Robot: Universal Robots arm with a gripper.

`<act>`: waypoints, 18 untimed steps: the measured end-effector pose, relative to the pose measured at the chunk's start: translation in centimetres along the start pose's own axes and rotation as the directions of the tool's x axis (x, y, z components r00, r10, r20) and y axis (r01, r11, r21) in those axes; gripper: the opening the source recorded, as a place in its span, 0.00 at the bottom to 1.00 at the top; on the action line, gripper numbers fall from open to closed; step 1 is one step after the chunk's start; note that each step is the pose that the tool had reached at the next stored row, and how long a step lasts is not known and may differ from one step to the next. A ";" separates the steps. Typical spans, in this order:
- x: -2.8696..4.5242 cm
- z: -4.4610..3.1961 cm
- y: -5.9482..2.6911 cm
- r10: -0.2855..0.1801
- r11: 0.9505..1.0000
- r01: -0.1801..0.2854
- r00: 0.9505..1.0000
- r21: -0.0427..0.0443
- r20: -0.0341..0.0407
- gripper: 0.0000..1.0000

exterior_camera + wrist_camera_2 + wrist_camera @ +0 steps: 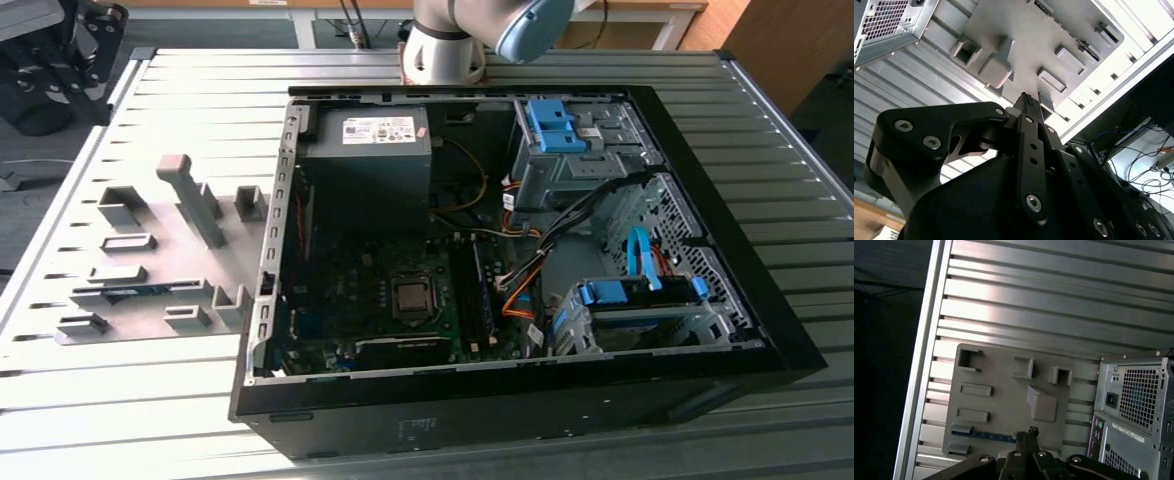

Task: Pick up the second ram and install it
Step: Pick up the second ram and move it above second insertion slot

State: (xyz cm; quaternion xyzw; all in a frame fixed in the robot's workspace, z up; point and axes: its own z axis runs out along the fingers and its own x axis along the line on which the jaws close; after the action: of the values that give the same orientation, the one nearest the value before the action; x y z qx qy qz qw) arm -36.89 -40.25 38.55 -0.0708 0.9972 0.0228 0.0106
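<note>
The second ram point(140, 291) stands on its long edge on a grey fixture plate point(200, 265), which sits on the slotted aluminium table point(120, 400) to the exterior view's left of the open computer case point(747, 330). The stick is a thin blue-green strip lodged among the low grey holders point(118, 272) toward the near end of that plate, well apart from the tall grey post point(194, 200) standing farther back.

The gripper point(1030, 432) hangs above the plate with its black fingers point(1023, 445) drawn close together and nothing between them. In the first wrist view the ram point(986, 435) runs along the plate's edge, one end reaching close beside the fingertips in the picture. Even so, the tool is clear of the stick and not touching it. In the second wrist view the gripper point(1026, 100) points at the plate point(1019, 35) from well off, with a block-shaped holder point(996, 70) just past its tip.

Inside the case the motherboard point(360, 300) lies open to view, with the grey power supply point(367, 150) at the far end and blue drive brackets point(627, 292) on the exterior view's right. The arm's base point(447, 45) stands on the table beyond the case.
</note>
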 end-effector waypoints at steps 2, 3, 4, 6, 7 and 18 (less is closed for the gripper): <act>0.02 0.02 0.00 -0.053 0.999 0.053 0.999 -0.001 -0.002 0.11; 0.03 0.02 0.00 -0.067 0.998 0.067 0.998 -0.002 -0.003 0.11; 0.04 0.03 0.00 -0.081 0.997 0.081 0.997 -0.002 -0.003 0.11; 0.05 0.03 0.00 -0.104 0.995 0.104 0.995 -0.003 -0.004 0.11; 0.05 0.03 0.00 -0.109 0.994 0.109 0.994 -0.003 -0.005 0.11; 0.05 0.03 0.00 -0.110 0.994 0.110 0.994 -0.003 -0.005 0.11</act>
State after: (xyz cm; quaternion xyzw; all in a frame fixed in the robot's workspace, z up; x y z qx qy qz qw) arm -36.95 -40.25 38.52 -0.1256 0.9918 0.0234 0.0093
